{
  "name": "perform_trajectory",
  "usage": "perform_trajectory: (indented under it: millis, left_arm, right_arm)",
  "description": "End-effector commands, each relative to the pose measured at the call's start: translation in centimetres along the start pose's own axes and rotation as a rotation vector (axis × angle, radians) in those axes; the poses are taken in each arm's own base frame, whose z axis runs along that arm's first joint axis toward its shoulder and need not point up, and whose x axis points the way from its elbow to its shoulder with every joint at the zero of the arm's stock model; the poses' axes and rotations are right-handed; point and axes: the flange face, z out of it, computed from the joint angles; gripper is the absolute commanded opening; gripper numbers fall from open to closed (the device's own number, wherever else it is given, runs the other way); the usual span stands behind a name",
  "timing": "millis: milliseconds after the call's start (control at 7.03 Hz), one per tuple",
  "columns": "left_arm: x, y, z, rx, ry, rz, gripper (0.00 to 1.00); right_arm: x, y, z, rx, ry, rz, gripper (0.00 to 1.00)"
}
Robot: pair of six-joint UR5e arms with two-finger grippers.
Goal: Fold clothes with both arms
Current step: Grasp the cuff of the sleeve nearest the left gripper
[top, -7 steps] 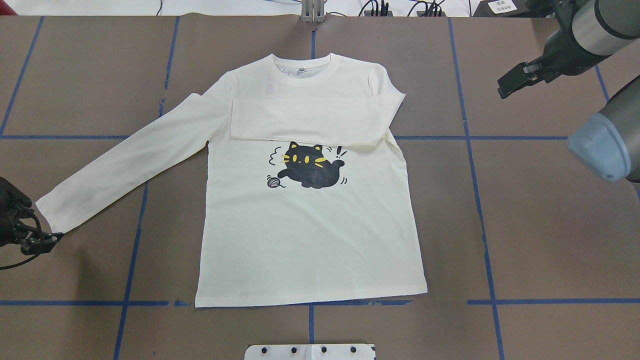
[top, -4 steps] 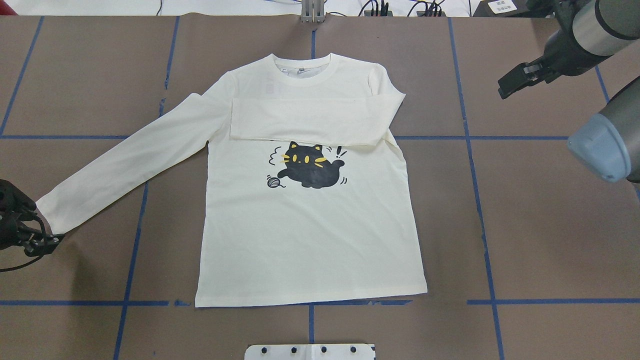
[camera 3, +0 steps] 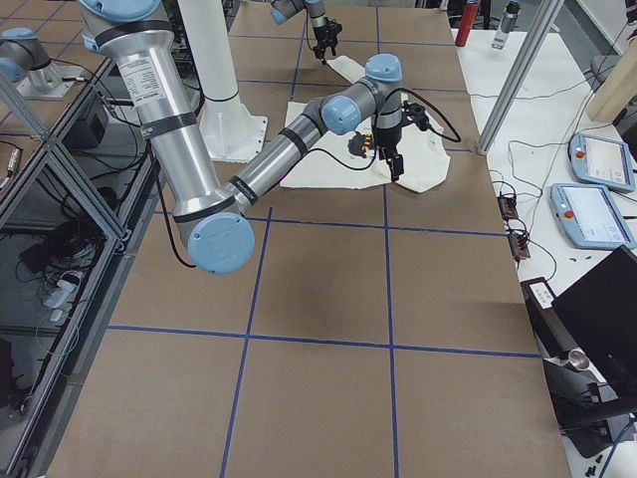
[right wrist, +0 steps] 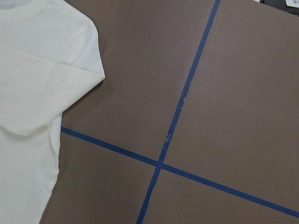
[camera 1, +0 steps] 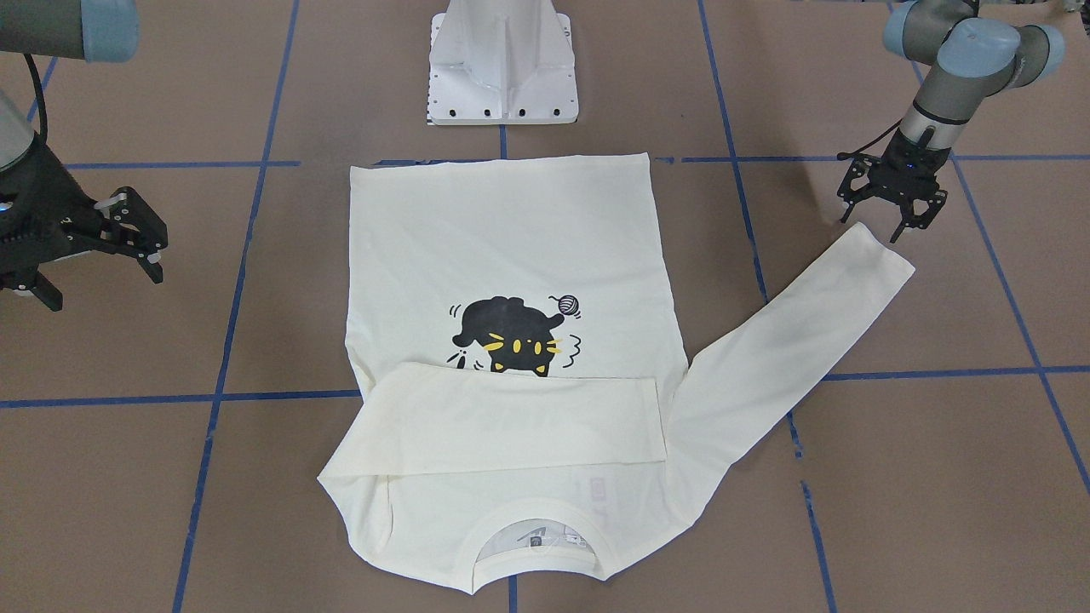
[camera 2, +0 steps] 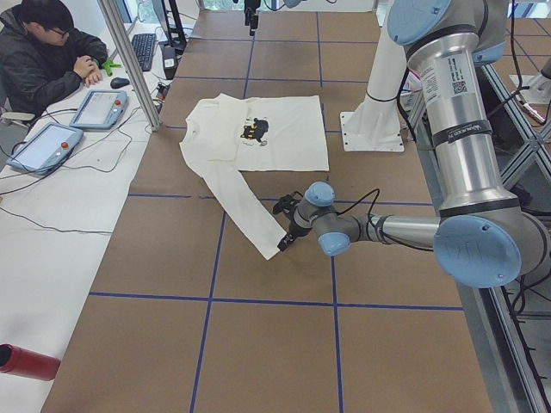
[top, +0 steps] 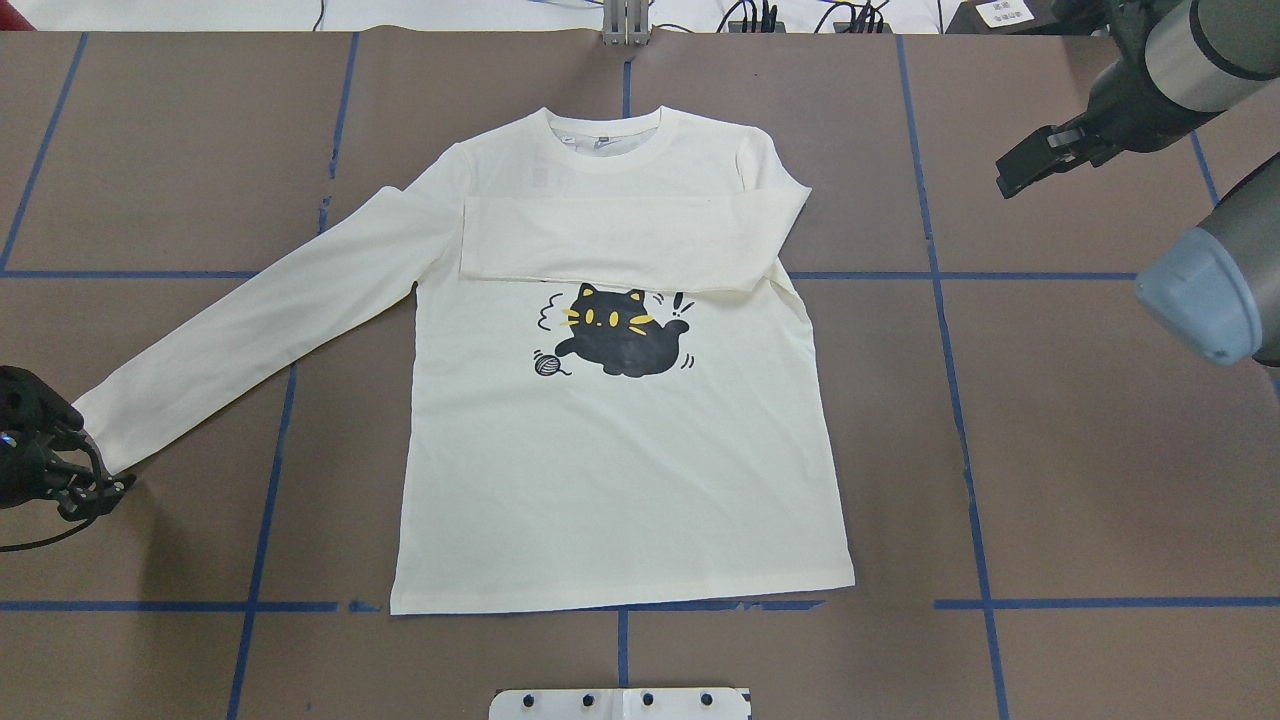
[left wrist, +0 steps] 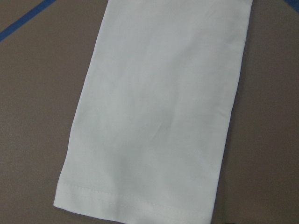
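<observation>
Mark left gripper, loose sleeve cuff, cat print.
left gripper (camera 1: 877, 223): front-facing view, between its fingertips.
sleeve cuff (left wrist: 140, 203): left wrist view, on the stitched hem.
cat print (top: 620, 342): overhead view, on the black body.

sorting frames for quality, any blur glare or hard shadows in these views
Overhead view: even light, no glare on the shirt, a soft shadow on the table by the left gripper; the near blue joint cap looks soft. Left wrist view: sharp, cuff stitching shows. Right wrist view: crisp tape lines.
</observation>
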Motion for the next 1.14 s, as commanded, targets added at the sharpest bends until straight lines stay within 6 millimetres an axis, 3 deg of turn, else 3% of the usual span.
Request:
perform_trajectory:
  millis: [0,142,427,569,712,996]
  left_arm:
    - [0.3,-0.1,0.1,-0.001,0.002,0.003,0.21]
    - [0.2,-0.1,0.1,0.001,0.002,0.004,0.0]
    - [0.5,-1.0,-0.4,0.023,0.007,0.008,0.0]
    - [0.6,-2.4,-0.7,0.052,0.009,0.007,0.0]
    - [-1.9,-4.0,-1.9,0.095,-0.035,-0.011,0.0]
    - [-5.1,-10.3,-4.6,0.225,-0.094,0.054,0.0]
  right_arm:
    - [0.0,0.0,0.0,0.0,0.0,0.0,1.0]
    - [0.0,0.0,0.0,0.0,0.0,0.0,1.0]
    - [0.0,0.0,0.0,0.0,0.0,0.0,1.0]
    - [0.0,0.0,0.0,0.0,0.0,0.0,1.0]
    - [0.0,0.0,0.1,-0.001,0.001,0.001,1.0]
    - [0.0,-0.1,0.1,-0.001,0.001,0.001,1.0]
